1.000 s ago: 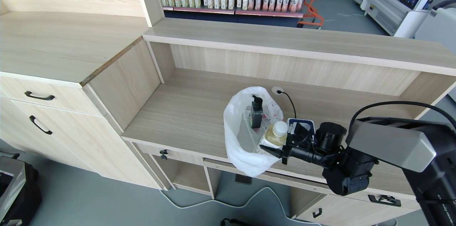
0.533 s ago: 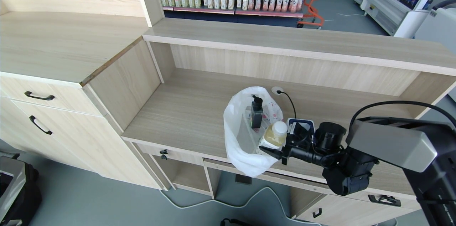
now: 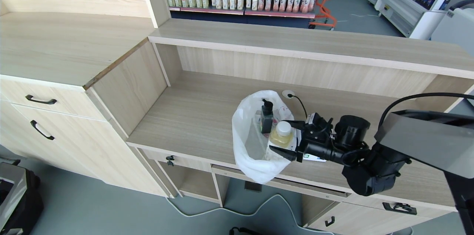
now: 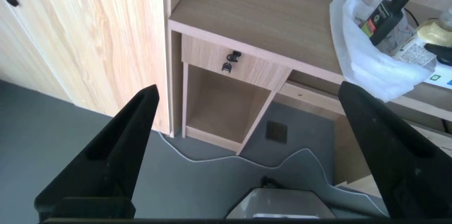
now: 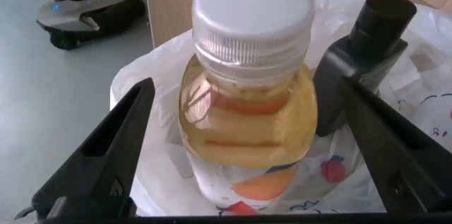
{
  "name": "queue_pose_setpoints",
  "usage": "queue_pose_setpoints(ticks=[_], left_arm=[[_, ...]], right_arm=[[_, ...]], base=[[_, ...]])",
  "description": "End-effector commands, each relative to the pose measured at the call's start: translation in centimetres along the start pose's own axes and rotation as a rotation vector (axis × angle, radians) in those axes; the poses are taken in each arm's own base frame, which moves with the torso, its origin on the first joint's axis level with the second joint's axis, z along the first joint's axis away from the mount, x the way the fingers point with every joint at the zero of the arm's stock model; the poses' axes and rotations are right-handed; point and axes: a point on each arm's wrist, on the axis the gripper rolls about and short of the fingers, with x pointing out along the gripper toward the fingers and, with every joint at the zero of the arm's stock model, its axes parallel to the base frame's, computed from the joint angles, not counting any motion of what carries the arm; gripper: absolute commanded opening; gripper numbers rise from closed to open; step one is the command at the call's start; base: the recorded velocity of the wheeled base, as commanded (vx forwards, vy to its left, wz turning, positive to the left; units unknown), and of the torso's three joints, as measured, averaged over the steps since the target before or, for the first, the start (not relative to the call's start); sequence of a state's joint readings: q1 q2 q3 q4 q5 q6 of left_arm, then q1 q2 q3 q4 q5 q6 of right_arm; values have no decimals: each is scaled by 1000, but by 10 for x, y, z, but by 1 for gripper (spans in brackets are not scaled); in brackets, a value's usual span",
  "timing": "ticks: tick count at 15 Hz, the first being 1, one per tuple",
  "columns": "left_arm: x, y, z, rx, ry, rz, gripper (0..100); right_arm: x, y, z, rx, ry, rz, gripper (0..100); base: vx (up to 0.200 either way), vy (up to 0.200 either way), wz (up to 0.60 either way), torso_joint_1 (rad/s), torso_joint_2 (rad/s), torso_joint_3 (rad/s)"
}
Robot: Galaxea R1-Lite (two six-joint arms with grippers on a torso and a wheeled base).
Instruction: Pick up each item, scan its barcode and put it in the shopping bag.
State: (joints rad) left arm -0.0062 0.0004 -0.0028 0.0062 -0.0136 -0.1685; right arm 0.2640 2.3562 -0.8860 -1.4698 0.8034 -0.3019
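Observation:
A juice bottle with a white cap stands upright inside the white shopping bag on the lower counter, next to a black pump bottle. My right gripper is open, one finger on each side of the juice bottle, with a clear gap to both. The black pump bottle stands just behind it in the shopping bag. My left gripper hangs open and empty, high in front of the counter and left of the shopping bag.
A white scanner base lies partly hidden behind my right wrist, and a black cable runs to a grommet. The counter's back wall rises behind the bag. A locked drawer and an open cubby sit below.
My right arm rose a little. The juice bottle went from tilted at the bag's rim to upright and lower inside it, and the fingers spread apart.

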Motion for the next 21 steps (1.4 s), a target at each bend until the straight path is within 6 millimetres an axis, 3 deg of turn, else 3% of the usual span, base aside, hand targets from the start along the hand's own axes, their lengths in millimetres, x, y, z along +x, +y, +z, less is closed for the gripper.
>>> queue_pose_setpoints(ticks=[1,5,7,10,14,17,19,21], left_arm=[[0,0,0,0,-1,0,100],[0,0,0,0,-1,0,100],[0,0,0,0,-1,0,100],[0,0,0,0,-1,0,100],[0,0,0,0,-1,0,100],[0,0,0,0,1,0,100],[0,0,0,0,-1,0,100],[0,0,0,0,-1,0,100]], right_arm=[[-12,0,45,-3,-50,-12,100],[-36,-1,85,48,-54,-48,100],[-66,-3,110,45,-40,-103,100],[-121,17,141,17,-13,-211,100],[-168,34,177,19,86,-523,100],[-194,39,184,87,196,-683,100],[-210,44,178,112,228,-743,100],[-229,62,168,158,268,-810,100]], base=[[0,0,0,0,0,0],[0,0,0,0,0,0],[0,0,0,0,0,0],[0,0,0,0,0,0],[0,0,-150,1,-2,2],[0,0,-600,1,1,7],[0,0,0,0,0,0],[0,0,0,0,0,0]])
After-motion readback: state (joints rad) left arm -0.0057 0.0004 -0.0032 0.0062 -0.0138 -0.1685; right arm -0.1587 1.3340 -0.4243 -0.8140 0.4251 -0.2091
